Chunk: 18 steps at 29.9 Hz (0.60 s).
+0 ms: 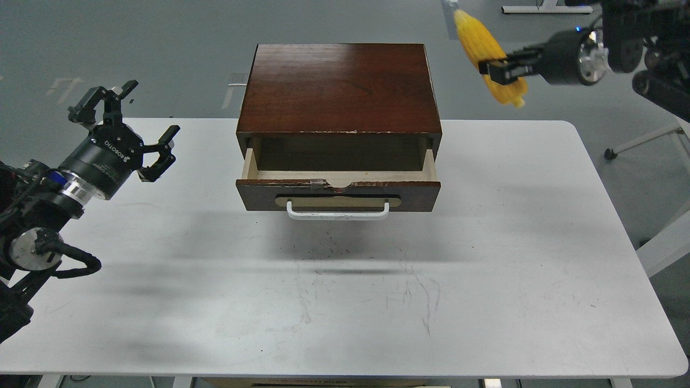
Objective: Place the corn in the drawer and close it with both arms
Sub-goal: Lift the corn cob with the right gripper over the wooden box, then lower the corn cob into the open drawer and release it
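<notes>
The drawer (338,191) of the dark reddish-brown cabinet (339,89) stands pulled open at the table's far middle, its pale wood inside showing empty, with a white bar handle (337,211) on the front. My right gripper (498,69) is shut on the yellow corn (488,56) and holds it high in the air, to the upper right of the cabinet. My left gripper (132,116) is open and empty, above the table's left side, well left of the drawer.
The white table (345,302) carries only the cabinet; its surface has dark scuff marks in the middle. A white stand's legs (641,145) show beyond the right table edge. Grey floor lies behind.
</notes>
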Each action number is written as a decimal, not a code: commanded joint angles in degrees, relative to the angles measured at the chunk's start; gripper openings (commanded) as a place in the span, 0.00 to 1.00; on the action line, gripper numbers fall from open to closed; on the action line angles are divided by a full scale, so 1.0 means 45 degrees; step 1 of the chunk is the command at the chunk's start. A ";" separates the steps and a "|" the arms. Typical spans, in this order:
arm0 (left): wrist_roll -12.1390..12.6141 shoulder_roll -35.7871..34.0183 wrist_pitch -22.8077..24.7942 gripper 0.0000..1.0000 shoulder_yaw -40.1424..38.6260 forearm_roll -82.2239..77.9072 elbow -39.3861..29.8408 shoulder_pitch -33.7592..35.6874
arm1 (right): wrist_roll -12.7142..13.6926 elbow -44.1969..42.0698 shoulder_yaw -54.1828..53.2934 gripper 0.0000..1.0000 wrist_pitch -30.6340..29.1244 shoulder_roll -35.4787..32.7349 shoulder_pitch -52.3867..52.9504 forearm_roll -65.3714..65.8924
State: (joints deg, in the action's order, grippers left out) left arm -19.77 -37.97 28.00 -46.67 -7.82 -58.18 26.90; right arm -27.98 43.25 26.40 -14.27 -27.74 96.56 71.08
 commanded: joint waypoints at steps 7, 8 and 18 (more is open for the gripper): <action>-0.0001 -0.0429 0.0000 0.99 -0.0038 -0.0020 -0.0314 -0.0021 | -0.0004 0.0933 0.1064 0.09 0.0065 0.3778 0.2270 0.0004; -0.0001 -0.0469 0.0000 0.99 -0.0038 0.0000 -0.0314 -0.0021 | -0.0004 0.1149 0.1279 0.09 0.0104 0.3936 0.2330 0.0024; -0.0001 -0.0664 0.0000 0.99 -0.0057 0.0000 -0.0314 -0.0021 | -0.0004 0.2772 0.3485 0.09 0.2796 0.4738 0.2467 0.1721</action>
State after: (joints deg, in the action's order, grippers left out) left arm -19.77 -40.74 28.00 -46.95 -7.83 -59.60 26.81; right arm -28.01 54.84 39.45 -5.42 -7.11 107.72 76.34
